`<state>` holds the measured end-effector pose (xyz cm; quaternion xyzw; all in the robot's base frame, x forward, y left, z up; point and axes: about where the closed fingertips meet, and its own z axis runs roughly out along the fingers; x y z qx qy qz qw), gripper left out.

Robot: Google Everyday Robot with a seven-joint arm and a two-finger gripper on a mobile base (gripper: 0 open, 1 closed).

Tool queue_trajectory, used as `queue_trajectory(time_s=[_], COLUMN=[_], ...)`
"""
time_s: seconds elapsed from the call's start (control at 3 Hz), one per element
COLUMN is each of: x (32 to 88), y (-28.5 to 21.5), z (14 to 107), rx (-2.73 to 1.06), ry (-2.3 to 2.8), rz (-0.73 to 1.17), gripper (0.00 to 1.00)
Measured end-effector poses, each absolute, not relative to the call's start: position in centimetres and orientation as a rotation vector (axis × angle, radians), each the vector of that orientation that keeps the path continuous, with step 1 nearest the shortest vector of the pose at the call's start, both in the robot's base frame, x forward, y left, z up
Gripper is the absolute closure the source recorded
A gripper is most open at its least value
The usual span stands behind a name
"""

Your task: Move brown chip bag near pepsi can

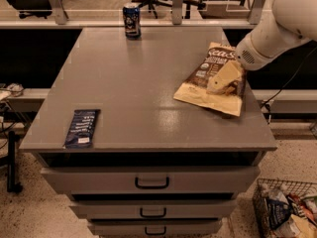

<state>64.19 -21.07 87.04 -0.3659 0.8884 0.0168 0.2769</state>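
The brown chip bag (pixel 205 81) lies flat on the right side of the grey cabinet top (pixel 143 88), dark brown and tan with white lettering. The pepsi can (pixel 132 20) stands upright at the far edge, left of centre, well apart from the bag. My gripper (pixel 223 78) comes in from the upper right on a white arm and sits low over the bag's right half, its cream finger covering part of the bag. I cannot tell whether it touches the bag.
A flat dark-blue packet (pixel 81 128) lies near the front left corner. Drawers (pixel 151 182) run below the top. A wire basket (pixel 285 212) with items stands on the floor at the right. Chairs and a rail stand behind the cabinet.
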Motion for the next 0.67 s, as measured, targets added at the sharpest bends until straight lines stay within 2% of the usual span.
queue_trajectory(time_s=[0.67], x=[64.6], y=[-20.8], z=[88.5], rx=[-0.931], ry=[2.318], rz=[0.056], gripper=[0.64])
